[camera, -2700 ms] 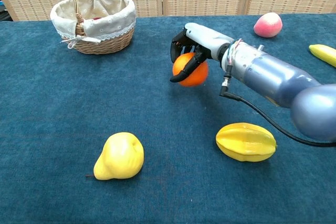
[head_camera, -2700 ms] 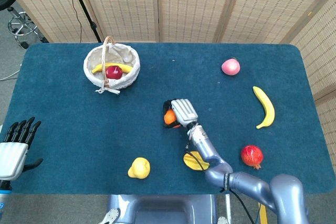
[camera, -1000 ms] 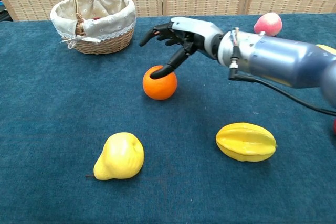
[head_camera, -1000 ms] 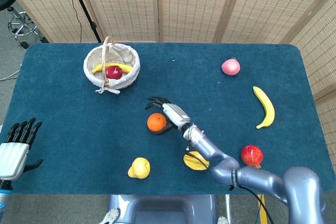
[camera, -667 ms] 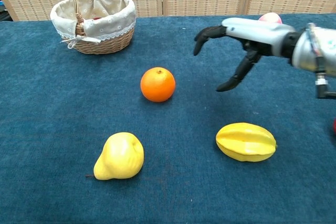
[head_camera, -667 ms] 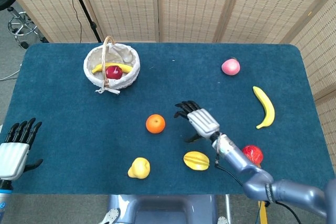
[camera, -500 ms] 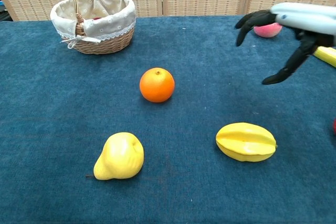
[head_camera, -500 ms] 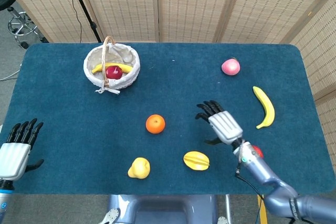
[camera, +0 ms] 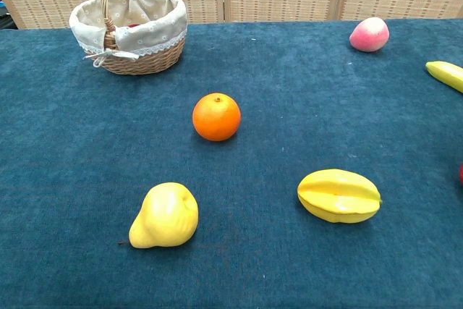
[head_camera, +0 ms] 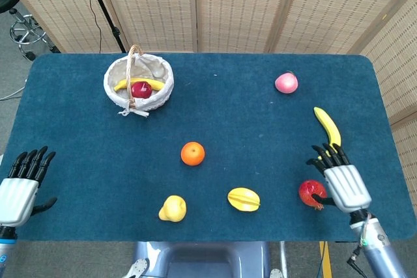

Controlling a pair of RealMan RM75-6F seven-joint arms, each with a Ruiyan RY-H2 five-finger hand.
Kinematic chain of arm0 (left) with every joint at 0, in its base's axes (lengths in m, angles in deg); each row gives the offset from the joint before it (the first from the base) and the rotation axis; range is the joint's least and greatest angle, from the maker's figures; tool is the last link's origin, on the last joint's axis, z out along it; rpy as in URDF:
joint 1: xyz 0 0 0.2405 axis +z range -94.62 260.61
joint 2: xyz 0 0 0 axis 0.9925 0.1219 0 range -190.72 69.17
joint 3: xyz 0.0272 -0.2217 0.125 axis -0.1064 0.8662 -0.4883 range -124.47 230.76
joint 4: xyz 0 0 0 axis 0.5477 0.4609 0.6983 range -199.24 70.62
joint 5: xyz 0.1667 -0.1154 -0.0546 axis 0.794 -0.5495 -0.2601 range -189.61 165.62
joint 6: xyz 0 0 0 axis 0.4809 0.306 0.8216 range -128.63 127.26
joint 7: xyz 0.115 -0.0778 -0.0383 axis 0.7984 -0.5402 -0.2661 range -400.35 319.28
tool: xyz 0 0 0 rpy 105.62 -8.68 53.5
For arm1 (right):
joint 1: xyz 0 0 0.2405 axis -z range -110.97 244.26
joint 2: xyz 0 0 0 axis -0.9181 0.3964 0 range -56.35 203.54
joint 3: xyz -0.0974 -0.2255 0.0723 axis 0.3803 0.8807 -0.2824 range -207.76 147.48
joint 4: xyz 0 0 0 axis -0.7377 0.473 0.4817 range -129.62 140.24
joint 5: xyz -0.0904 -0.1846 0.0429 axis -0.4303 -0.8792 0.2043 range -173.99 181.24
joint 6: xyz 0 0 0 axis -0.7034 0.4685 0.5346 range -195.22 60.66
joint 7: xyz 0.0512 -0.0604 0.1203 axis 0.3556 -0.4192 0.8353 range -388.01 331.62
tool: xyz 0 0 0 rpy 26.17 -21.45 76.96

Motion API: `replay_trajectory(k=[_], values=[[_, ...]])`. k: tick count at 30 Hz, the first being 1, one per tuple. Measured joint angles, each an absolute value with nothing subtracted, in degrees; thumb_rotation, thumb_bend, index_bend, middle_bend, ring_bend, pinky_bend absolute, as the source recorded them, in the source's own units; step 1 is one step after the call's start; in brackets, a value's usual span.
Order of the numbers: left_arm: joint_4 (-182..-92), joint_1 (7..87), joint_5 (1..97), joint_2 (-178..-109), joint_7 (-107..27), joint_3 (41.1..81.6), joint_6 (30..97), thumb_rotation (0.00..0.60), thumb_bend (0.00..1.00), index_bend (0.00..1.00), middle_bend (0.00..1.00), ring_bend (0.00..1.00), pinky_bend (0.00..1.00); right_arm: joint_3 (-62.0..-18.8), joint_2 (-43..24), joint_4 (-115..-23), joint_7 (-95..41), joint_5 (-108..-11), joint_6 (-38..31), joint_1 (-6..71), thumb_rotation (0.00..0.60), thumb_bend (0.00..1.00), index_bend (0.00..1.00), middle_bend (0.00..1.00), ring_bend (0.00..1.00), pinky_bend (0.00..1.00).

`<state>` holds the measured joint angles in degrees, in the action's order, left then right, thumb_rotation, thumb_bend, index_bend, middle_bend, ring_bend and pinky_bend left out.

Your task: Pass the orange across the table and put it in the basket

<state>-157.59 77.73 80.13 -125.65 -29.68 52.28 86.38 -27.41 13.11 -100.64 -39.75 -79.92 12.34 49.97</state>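
Note:
The orange point(head_camera: 192, 153) point(camera: 216, 116) lies alone on the blue cloth near the table's middle, with no hand touching it. The wicker basket point(head_camera: 163, 68) point(camera: 152, 52) stands at the far left and holds a banana and a red fruit. My right hand point(head_camera: 343, 181) hovers at the near right edge, fingers spread, holding nothing, just beside the pomegranate point(head_camera: 310, 193). At the near left corner my left hand point(head_camera: 19, 180) is over the table, fingers spread and empty. Neither hand appears in the chest view.
A yellow pear point(head_camera: 172, 208) point(camera: 166, 215) and a starfruit point(head_camera: 244, 198) point(camera: 338, 195) lie near the front edge. A peach point(head_camera: 286, 83) point(camera: 369, 34) sits far right, and a banana point(head_camera: 328, 131) point(camera: 445, 74) lies along the right side.
My right hand let go of the orange on the cloth, then drew back to the right and toward the near edge, leaving the chest view. The orange stays put. The left hand barely shifted.

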Motion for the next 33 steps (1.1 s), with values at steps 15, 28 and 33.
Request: replay_trajectory(k=[15,28,33], values=[[-165.9,72.1,81.5,-122.0,-29.5,55.6,81.7,0.600,0.00,0.00,0.00,0.00,0.06,-22.0,11.6,-96.9,-36.4,-88.5,25.5,64.0,0.600,0.00,0.30,0.12,0.04,0.04],[-170.8,64.5,77.4,-131.8,-19.1,57.3,70.5,0.600,0.00,0.00,0.00,0.00,0.06,-22.9,12.4,-97.1,-33.9,-91.3,26.3,66.1,0.600,0.00,0.30,0.12,0.05,0.04],[-169.3,62.1,74.2,-137.8,-16.9,58.1,67.7,0.600,0.00,0.00,0.00,0.00,0.06,-23.0,12.9,-97.0,-33.0,-92.8,27.2,66.9,0.600,0.00,0.30,0.12,0.04,0.04]])
